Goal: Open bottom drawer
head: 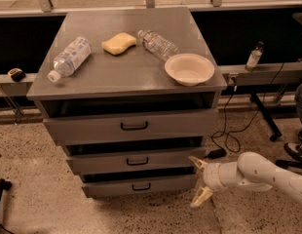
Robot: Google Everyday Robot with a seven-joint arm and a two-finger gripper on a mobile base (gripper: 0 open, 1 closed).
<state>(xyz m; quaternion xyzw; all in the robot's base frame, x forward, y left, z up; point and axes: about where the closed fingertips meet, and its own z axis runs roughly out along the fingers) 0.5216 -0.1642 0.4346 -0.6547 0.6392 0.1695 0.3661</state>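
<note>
The bottom drawer (139, 185) is the lowest, narrowest grey front of the three-drawer cabinet, with a small black loop handle (141, 186). It sits set back under the middle drawer (136, 161). My gripper (197, 181) is open, fingers spread one above the other, just off the right end of the bottom drawer, at its height. It holds nothing. The white arm (260, 174) comes in from the right.
On the cabinet top (126, 67) lie two plastic bottles (69, 57) (158, 44), a yellow sponge (119, 43) and a white bowl (189, 68). The top drawer (134, 126) is the widest. Cables (229, 135) and a stand leg (265, 116) lie on the floor at right.
</note>
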